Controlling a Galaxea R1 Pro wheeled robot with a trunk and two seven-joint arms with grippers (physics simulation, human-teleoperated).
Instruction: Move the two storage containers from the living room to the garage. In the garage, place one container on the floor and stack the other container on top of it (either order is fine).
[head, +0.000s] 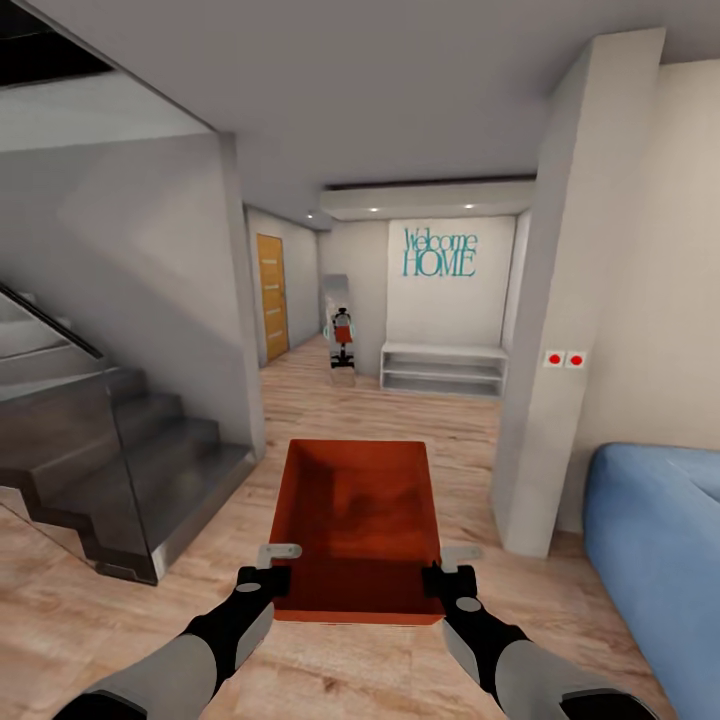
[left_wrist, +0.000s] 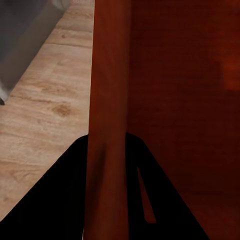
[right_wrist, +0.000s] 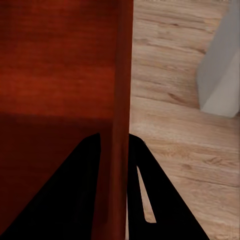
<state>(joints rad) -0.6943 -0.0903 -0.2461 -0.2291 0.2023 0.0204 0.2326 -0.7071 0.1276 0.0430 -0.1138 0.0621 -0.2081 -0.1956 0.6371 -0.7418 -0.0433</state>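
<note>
Left tool (head: 268, 572): clamped on the left wall of the orange-red rectangular storage container (head: 360, 520). Right tool (head: 452, 574): clamped on its right wall. Container: held level between both tools, above light wood plank flooring (head: 380, 400), between grey staircase (head: 120, 470) and blue sofa (head: 655, 550).

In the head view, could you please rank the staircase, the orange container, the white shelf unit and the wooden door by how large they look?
Largest to smallest, as they appear:
1. staircase
2. orange container, though it is held close to the camera, which inflates it
3. white shelf unit
4. wooden door, though it is far off and seen at an angle, so its rank against the shelf is unsure
</note>
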